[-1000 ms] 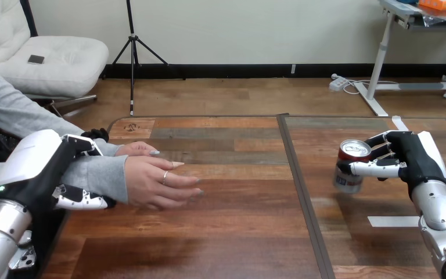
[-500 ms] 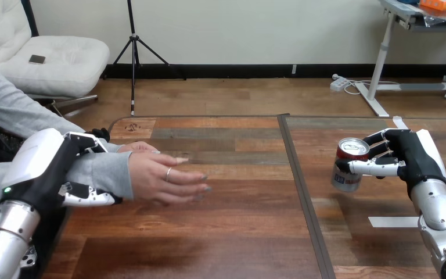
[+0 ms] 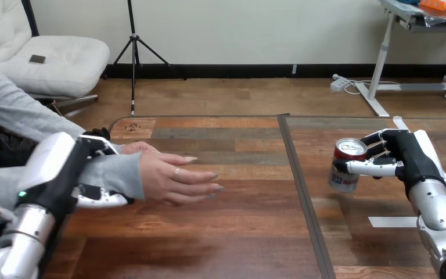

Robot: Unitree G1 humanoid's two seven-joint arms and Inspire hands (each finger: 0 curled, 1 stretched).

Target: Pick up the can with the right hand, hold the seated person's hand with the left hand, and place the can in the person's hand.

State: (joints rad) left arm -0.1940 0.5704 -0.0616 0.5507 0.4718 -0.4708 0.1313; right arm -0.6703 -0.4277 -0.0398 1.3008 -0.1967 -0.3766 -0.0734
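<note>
1. Since one second ago, our left hand (image 3: 64,171) has travelled toward the table's middle and taken the person's hand (image 3: 177,179) with it. The person's fingertips now reach further toward the can (image 3: 344,165).
2. Our left fingers (image 3: 97,139) curl over the top of the person's wrist (image 3: 116,174), on the grey sleeve, and the thumb (image 3: 104,201) lies beneath it. We read this as a closed hold round the wrist, so the holding step looks established.
3. The person's hand extends past our left fingertips, with its fingers straight and its back showing. The palm faces down or sideways.
4. Our right hand (image 3: 409,157) has eased the can slightly toward the person over the same interval. The right fingers (image 3: 377,142) wrap the far side of the can and the thumb (image 3: 369,168) crosses its near side, a firm grasp.
5. The can sits between the right fingers and thumb, tilted, with its top rim above the thumb. It appears lifted off the table (image 3: 238,232), though we cannot confirm the clearance.
6. The can and the person's fingertips are well apart, with bare table between them.
7. We judge pick-up and hand-hold done and the carry under way. Delivery likely requires the palm to turn upward.
</note>
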